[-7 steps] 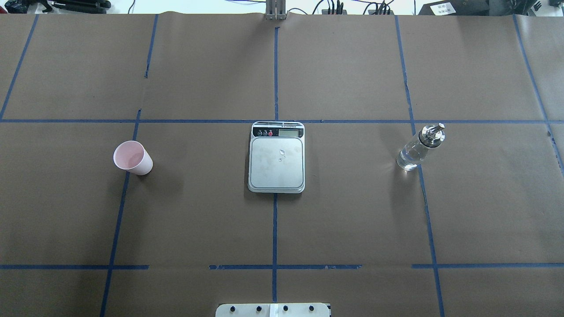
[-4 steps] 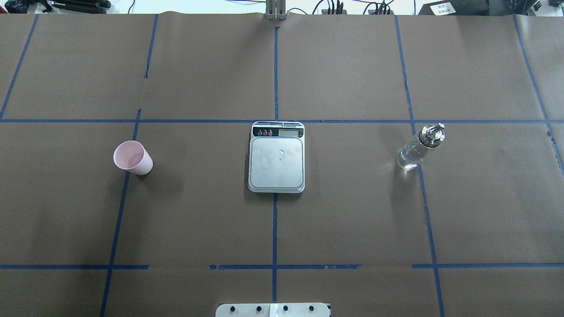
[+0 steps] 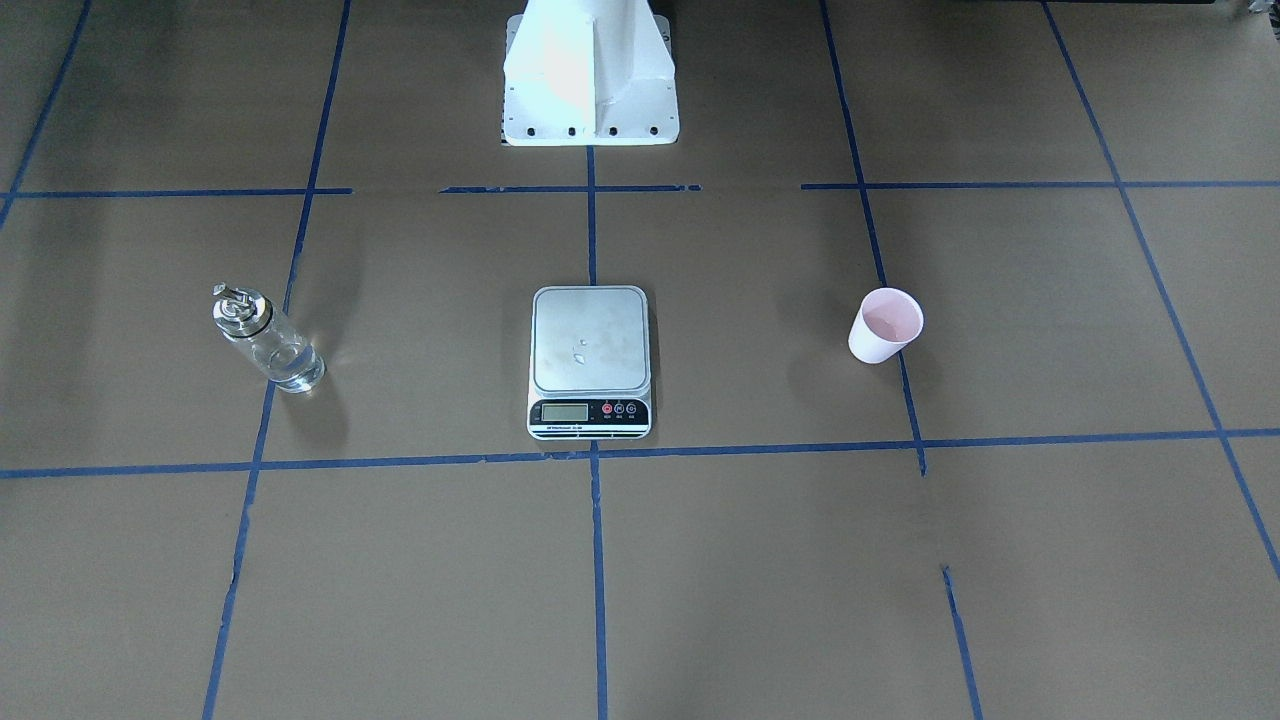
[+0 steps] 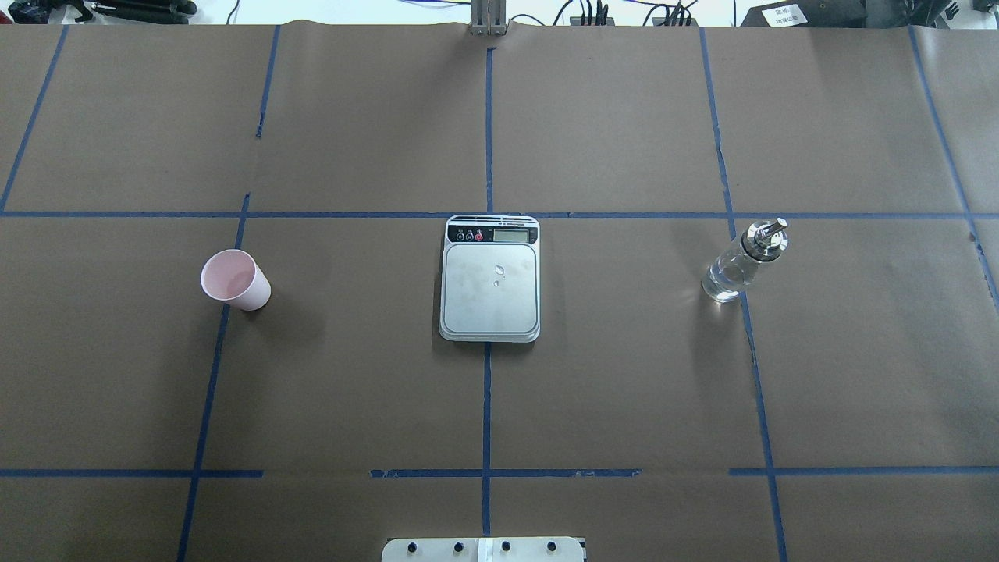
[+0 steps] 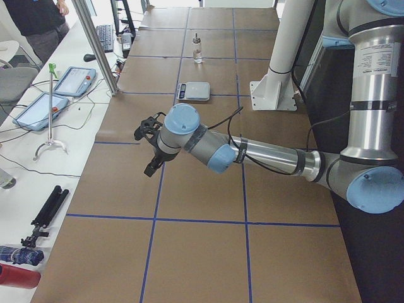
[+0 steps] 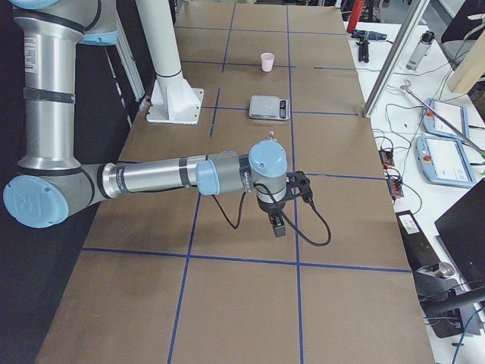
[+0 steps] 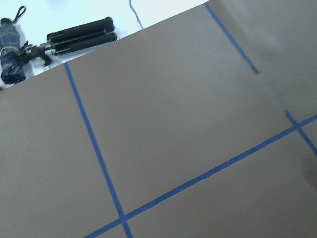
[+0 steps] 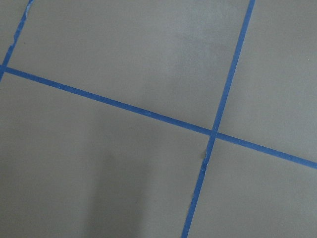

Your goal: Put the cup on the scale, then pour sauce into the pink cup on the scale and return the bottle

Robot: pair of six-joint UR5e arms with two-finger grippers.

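The pink cup (image 4: pixel 236 280) stands upright on the table's left side, also seen in the front view (image 3: pixel 884 325). The scale (image 4: pixel 490 289) lies at the centre with a few drops on its bare platform (image 3: pixel 589 340). The glass bottle (image 4: pixel 737 265) with its silver pourer cap stands on the right and holds clear liquid (image 3: pixel 268 345). Neither gripper shows in the overhead, front or wrist views. My left gripper (image 5: pixel 151 165) hovers over bare paper, far from the cup. My right gripper (image 6: pixel 278 224) hovers over bare paper, far from the bottle. I cannot tell whether either is open or shut.
The robot's white base (image 3: pixel 590 80) stands at the near edge. Blue tape lines grid the brown paper. A metal pole (image 5: pixel 95 44), tablets (image 5: pixel 76 81) and a folded tripod (image 5: pixel 47 211) are on the side bench beyond the far edge.
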